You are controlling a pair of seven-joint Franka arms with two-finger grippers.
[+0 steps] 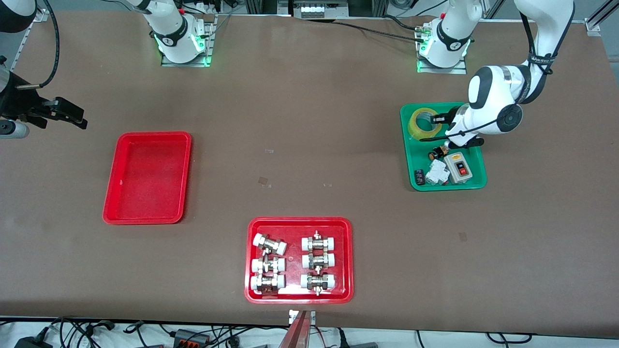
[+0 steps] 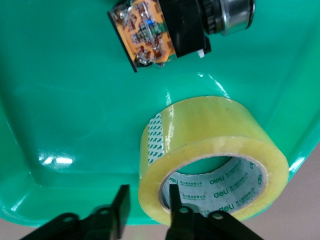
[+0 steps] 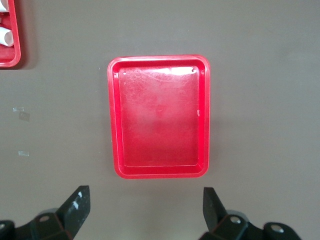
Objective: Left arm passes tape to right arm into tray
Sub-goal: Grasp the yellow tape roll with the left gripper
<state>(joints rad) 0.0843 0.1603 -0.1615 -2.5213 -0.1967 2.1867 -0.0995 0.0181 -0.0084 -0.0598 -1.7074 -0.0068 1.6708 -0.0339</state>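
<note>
- Tape (image 2: 215, 155) lies in green tray (image 1: 476, 181), at the end farthest from front cam.
- Left gripper (image 2: 146, 205) low over it, fingers apart, straddling roll's wall.
- Right gripper (image 3: 146, 205) wide open, waiting near empty red tray (image 1: 110, 193).

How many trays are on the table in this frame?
3. The empty red tray lies toward the right arm's end, the red tray of pipe fittings nearest the front camera, and the green tray toward the left arm's end. None seems hidden.
</note>
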